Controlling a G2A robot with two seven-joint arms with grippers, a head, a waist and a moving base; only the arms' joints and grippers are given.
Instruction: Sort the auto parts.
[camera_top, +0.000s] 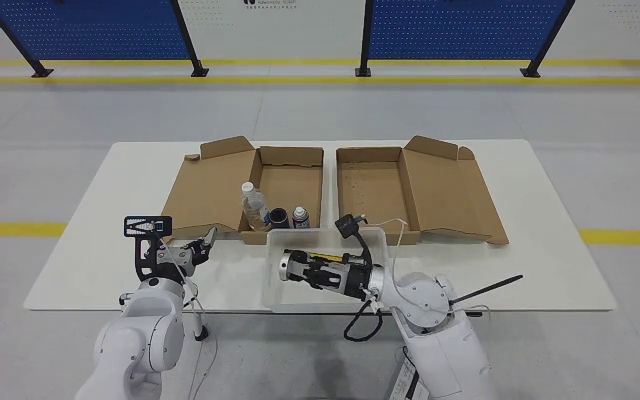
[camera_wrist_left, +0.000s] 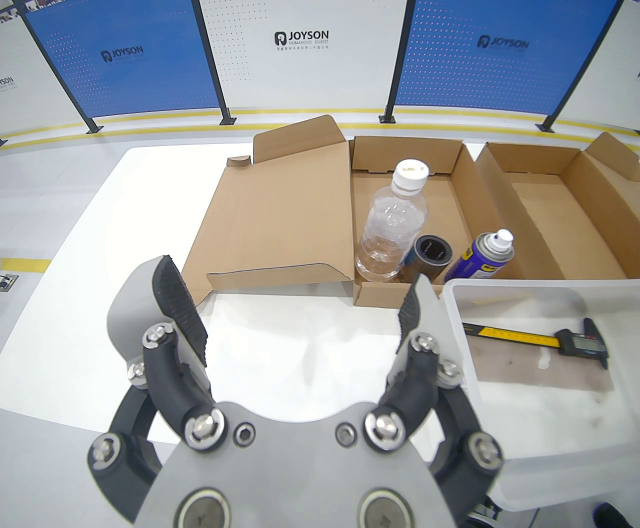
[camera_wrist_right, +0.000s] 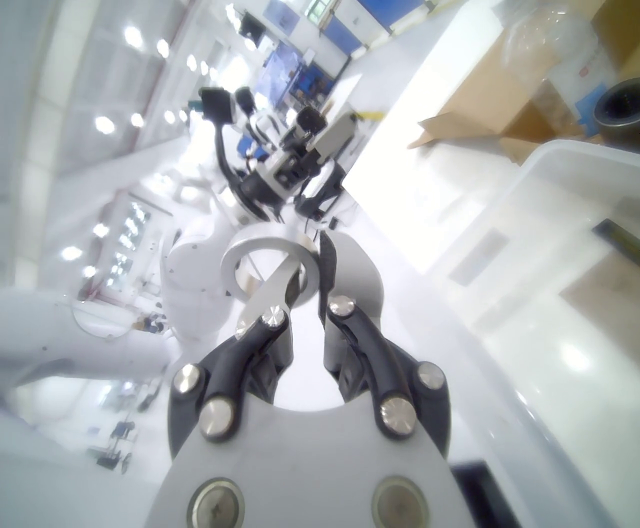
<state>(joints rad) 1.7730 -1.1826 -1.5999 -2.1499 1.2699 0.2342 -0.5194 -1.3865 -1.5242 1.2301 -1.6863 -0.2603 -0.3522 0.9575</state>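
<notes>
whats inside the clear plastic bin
A digital caliper lies on the floor of the clear plastic bin. In the top view the right arm, its tool shut on a metal ring, covers much of the bin floor, so anything beneath it cannot be seen.

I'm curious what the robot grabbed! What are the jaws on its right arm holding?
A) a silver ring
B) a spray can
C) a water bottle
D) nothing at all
A: in the right wrist view the jaws are pinched shut on a silver ring, while the water bottle and spray can stand in the cardboard box.
</notes>
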